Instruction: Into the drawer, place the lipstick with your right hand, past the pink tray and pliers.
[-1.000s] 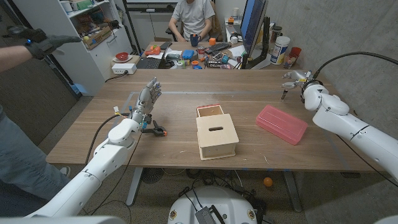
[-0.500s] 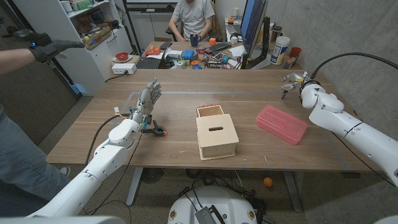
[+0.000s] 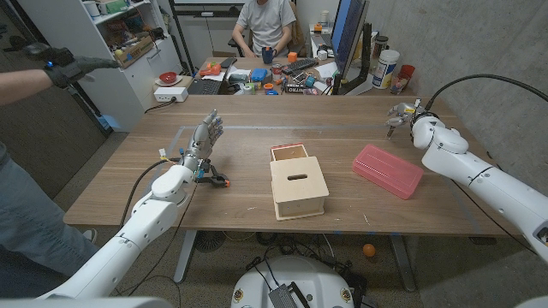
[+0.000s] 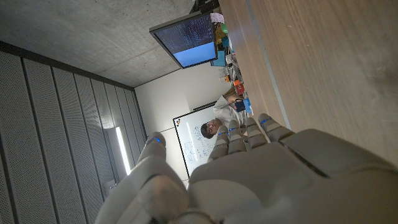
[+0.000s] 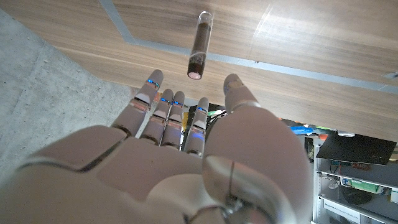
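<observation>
From the head view, the right hand [image 3: 401, 114] hangs over the far right corner of the wooden table [image 3: 128, 175], fingers loosely spread and pointing roughly level, with nothing in them. The lipstick can just be made out here. The pink tray [image 3: 388, 170] lies on the right side of the table, nearer the robot than that hand and apart from it. At the middle stands the wooden box [image 3: 299, 185] with its drawer [image 3: 289, 152] pulled out on the far side. The left hand [image 3: 204, 138] is held nearly level on the left side, fingers apart and pointing forward, holding nothing. The pliers [image 3: 214, 179] lie just beside that arm's wrist. One person sits at a cluttered desk behind the table, and another person's gloved hand [image 3: 64, 66] reaches in at the far left.

In the left wrist view, the left hand [image 4: 249, 168] shows from the palm side, fingers straight and close together, empty.

In the right wrist view, the right hand [image 5: 180, 134] has its fingers extended and slightly parted, gripping nothing. The lipstick [image 5: 198, 45] stands on the table just beyond the fingertips [image 5: 153, 79], not touching them, beside a strip of tape [image 5: 261, 62].
</observation>
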Controlling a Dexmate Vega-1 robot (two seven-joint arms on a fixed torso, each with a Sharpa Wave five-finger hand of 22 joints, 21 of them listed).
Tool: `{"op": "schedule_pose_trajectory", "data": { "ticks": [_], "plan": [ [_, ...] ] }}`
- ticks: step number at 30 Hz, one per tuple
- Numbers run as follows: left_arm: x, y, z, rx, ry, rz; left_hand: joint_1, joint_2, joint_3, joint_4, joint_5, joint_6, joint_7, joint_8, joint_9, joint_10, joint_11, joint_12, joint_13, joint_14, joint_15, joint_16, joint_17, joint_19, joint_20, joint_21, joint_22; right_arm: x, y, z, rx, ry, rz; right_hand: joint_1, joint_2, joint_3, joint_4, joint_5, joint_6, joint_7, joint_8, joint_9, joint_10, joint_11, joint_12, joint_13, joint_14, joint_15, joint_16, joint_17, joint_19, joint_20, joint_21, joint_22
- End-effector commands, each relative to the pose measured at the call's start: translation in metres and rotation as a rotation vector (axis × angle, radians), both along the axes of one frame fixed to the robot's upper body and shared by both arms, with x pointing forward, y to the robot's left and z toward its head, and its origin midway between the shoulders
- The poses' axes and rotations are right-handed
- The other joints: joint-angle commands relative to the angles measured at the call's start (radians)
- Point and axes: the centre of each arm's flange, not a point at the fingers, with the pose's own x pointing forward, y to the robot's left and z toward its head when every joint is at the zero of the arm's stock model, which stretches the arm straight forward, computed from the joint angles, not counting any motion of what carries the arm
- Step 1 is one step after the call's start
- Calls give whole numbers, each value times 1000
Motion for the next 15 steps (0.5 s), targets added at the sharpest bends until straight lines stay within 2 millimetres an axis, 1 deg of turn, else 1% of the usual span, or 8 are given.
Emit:
{"op": "schedule_pose_trajectory", "data": {
  "ticks": [1,5,12,15],
  "plan": [
    [3,0,2,-2,0,2,2,12,2,-4,2,6,4,3,5,7,8,0,2,5,0,6,3,-1,6,4,2,5,-3,-8,11,0,-7,9,3,-4,-2,11,10,1,0,3,13,-2,6,3,11,-7,11,4,8,0,4,5],
    [4,0,3,2,4,1,1,12,2,-4,2,6,4,2,5,7,8,-1,1,5,-1,6,3,-2,9,4,2,7,-3,-11,13,-1,-15,17,2,-4,-5,12,15,1,1,3,18,-6,8,3,19,-12,15,5,17,-4,6,5],
    [4,1,3,2,9,2,0,13,1,-4,2,7,3,2,5,7,7,-2,-1,4,-1,6,3,-4,14,4,2,10,-2,-15,10,-1,-17,26,2,-6,-7,13,27,-3,3,4,31,-4,11,4,32,-21,21,7,28,-6,8,5],
    [5,2,3,0,10,3,-1,13,1,-4,2,7,3,1,5,6,7,-3,-1,3,-1,5,3,-5,15,3,2,12,-1,-17,10,1,-20,30,2,-7,-8,13,34,-5,5,4,37,-9,13,4,35,-22,23,9,31,-6,8,5]
  ]
}}
